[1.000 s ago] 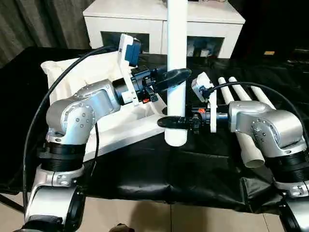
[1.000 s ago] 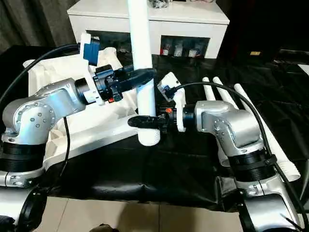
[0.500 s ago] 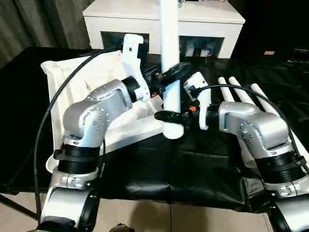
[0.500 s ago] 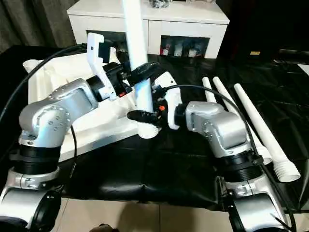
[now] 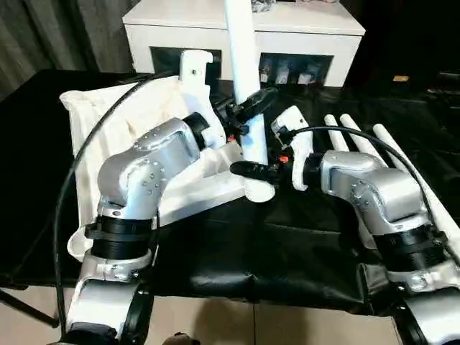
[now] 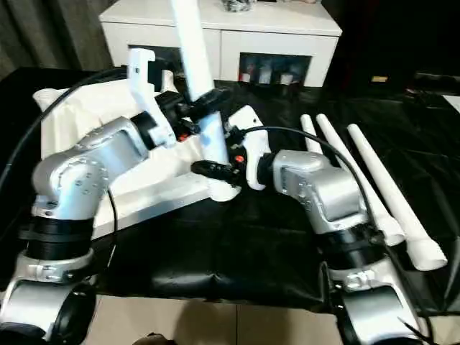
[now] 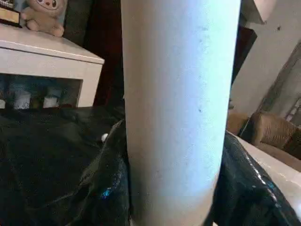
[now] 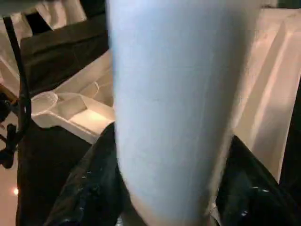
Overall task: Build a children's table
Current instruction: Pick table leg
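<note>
While one white leg (image 5: 244,79) is held almost straight up, leaning a little, its wide bottom end sits over the near corner of the tabletop (image 5: 108,115). The leg is squeezed higher up by the left gripper (image 5: 253,108) and lower down by the right gripper (image 5: 248,169). Three more legs (image 6: 374,180) are laid side by side on the black table (image 5: 287,251), to the right.

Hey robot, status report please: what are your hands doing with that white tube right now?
Left gripper and right gripper both shut on the upright table leg. Its lower end at the tabletop corner. Three spare legs lie apart, nothing blocking.
</note>
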Available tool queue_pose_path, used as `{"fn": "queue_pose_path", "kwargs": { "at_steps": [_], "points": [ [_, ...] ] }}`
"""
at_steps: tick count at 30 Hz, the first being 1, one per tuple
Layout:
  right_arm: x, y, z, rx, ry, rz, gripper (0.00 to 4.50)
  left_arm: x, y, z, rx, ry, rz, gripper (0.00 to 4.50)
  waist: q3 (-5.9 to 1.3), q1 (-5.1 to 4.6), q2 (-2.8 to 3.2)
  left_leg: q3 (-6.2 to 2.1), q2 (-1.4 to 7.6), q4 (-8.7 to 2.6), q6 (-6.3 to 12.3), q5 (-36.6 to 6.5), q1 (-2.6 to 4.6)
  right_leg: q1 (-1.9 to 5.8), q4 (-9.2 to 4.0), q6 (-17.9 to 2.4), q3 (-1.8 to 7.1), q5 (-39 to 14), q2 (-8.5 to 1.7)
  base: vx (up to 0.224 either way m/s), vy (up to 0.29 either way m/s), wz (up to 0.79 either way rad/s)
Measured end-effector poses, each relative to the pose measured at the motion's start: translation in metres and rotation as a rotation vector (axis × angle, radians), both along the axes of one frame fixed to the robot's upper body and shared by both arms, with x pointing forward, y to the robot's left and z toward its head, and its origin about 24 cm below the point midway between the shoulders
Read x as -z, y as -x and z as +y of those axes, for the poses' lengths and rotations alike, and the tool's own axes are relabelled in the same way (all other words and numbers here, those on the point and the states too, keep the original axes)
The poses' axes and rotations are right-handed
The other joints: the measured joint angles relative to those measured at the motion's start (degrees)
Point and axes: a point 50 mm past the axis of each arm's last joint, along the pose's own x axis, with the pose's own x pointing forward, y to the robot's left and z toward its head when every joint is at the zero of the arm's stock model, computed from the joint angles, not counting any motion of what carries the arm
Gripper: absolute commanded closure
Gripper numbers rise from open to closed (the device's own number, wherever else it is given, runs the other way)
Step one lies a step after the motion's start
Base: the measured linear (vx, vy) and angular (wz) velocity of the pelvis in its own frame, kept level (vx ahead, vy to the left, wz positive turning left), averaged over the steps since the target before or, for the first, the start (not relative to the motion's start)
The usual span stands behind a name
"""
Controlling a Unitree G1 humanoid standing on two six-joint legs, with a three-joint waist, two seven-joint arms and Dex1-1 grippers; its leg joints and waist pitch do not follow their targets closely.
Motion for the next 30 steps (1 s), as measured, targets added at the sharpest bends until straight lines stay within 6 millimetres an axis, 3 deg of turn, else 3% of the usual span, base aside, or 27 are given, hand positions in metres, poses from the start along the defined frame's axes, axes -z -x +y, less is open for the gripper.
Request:
{"fn": "queue_pose_path", "kwargs": {
  "at_steps": [2,7,24,30],
  "points": [
    [-0.005,0.0,0.001,-0.016,-0.011,-0.009,1.5,-0.004,0.003,0.002,0.027,-0.008,-0.026,2.66,0.0,0.03,0.0,0.0,0.0,0.0,0.01,-0.01,0.0,0.0,-0.01,0.0,0.0,0.0,0.0,0.0,0.0,0.0],
    [-0.006,0.002,-0.009,-0.079,0.009,0.006,1.2,-0.004,0.01,-0.003,0.124,-0.067,-0.048,2.66,0.0,0.59,-0.02,0.01,-0.02,0.02,0.04,-0.02,-0.04,0.01,-0.05,0.0,0.01,0.0,-0.01,0.0,0.0,0.0],
    [-0.005,0.009,-0.017,-0.184,0.029,0.052,1.2,-0.002,0.016,-0.005,0.233,-0.132,-0.072,2.66,0.0,0.17,-0.02,0.02,0.02,0.03,0.03,-0.01,-0.01,0.01,0.02,0.0,-0.01,0.0,0.0,0.0,0.0,0.0],
    [-0.005,0.01,-0.016,-0.202,0.013,0.062,1.66,-0.003,0.017,-0.005,0.242,-0.126,-0.073,2.66,0.0,0.17,-0.01,0.02,0.02,0.03,0.03,0.0,0.0,0.01,0.02,0.0,-0.01,0.0,0.0,0.0,0.0,0.0]
  ]
}}
